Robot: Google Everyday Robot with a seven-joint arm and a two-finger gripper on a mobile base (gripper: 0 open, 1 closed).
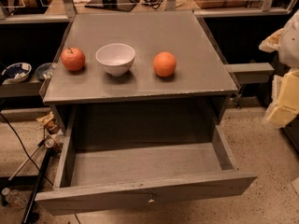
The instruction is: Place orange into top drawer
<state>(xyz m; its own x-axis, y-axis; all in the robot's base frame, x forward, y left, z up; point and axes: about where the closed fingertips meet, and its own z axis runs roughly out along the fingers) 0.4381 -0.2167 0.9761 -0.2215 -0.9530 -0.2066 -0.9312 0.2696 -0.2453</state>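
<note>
The orange (165, 64) sits on the grey cabinet top (140, 31), right of centre, with nothing touching it. The top drawer (145, 192) is pulled fully out toward me, and its inside (140, 164) holds nothing. A small metal knob (151, 199) shows at the middle of its front panel. My gripper (285, 101) is at the far right edge of the view, partly cut off. It hangs beside the cabinet, well to the right of the orange and above the floor. It holds nothing that I can see.
A white bowl (115, 58) stands left of the orange, and a red apple (73, 59) with a dark stem left of that. A shelf at the left holds small bowls (16, 71). Cables and a stand (32, 171) lie on the floor at the left.
</note>
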